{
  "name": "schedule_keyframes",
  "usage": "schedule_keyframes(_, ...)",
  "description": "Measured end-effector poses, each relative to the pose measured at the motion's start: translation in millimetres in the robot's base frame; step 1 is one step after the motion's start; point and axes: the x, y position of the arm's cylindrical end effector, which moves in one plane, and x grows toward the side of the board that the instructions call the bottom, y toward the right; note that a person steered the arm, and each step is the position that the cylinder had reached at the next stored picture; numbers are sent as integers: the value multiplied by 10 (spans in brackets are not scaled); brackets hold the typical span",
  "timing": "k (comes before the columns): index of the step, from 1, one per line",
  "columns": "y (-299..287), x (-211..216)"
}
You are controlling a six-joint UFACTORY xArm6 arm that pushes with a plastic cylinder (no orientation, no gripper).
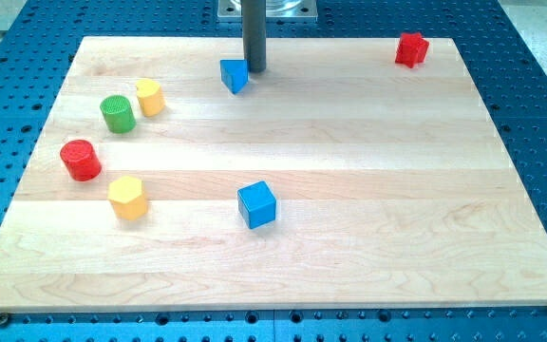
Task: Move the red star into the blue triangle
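Risk lay in position: my tip (254, 69) stood just beside the small blue triangular wooden block (234, 75), on its right, holding nothing, so any careless sweep would have knocked the target away. The red star-shaped wooden block (411, 48) sat well apart, top right. No containers showed.
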Motion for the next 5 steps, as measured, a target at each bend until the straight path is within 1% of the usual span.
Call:
schedule_keyframes(1,24,70)
schedule_keyframes(2,-550,175)
schedule_keyframes(3,-537,337)
schedule_keyframes(4,18,304)
schedule_keyframes(5,347,300)
